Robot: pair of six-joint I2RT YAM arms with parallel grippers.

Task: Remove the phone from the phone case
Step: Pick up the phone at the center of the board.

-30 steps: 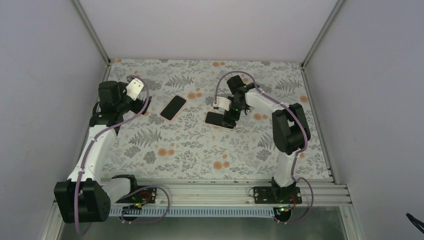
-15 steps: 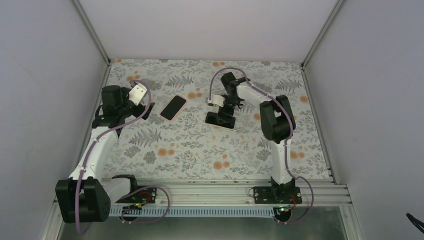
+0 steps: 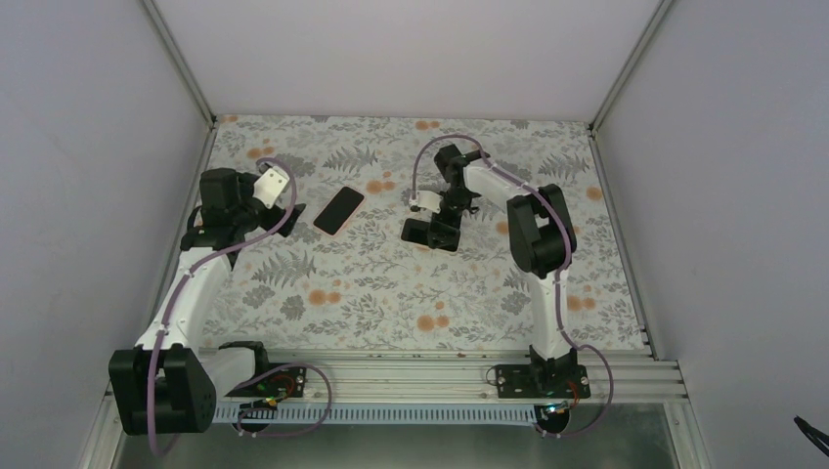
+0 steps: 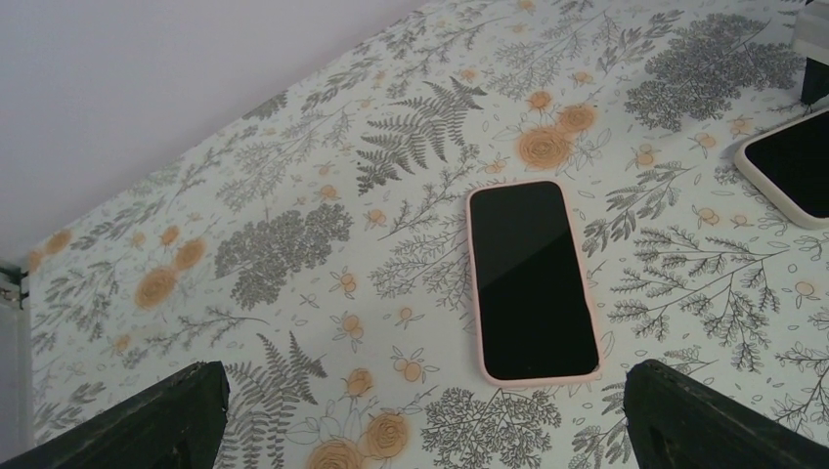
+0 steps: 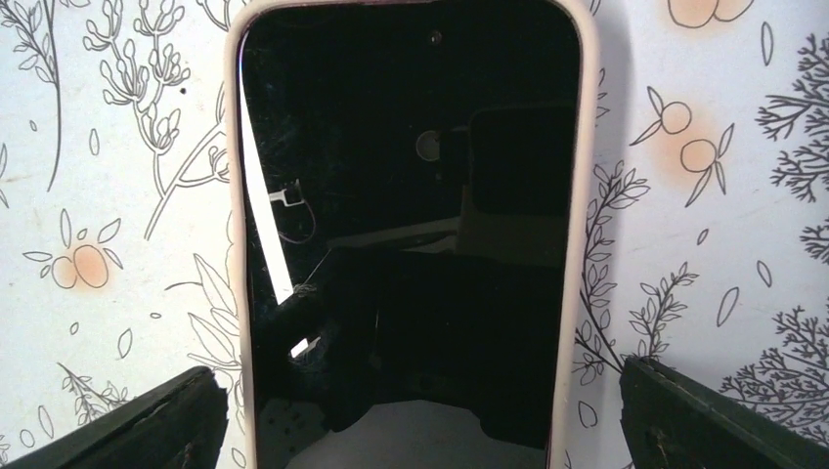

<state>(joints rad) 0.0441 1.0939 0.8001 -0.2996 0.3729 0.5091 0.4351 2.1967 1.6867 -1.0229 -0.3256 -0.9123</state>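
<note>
A black phone (image 4: 533, 278) in a salmon pink phone case (image 4: 473, 283) lies flat left of the table's centre (image 3: 338, 210). My left gripper (image 4: 425, 420) is open, its fingers wide apart just short of the phone's near end; it also shows in the top view (image 3: 283, 213). A second black phone (image 5: 411, 225) with a paler pink rim (image 5: 235, 244) lies at the centre (image 3: 430, 234). My right gripper (image 5: 425, 420) is open just above it, one finger on each side of its width, touching nothing.
The floral table cover (image 3: 391, 293) runs to grey walls on three sides. The second phone's corner shows at the right edge of the left wrist view (image 4: 792, 176). The right arm's elbow (image 3: 538, 230) stands right of its phone.
The right gripper has come down closer to the centre phone. The left gripper has shifted slightly towards the left phone. Neither phone has moved.
</note>
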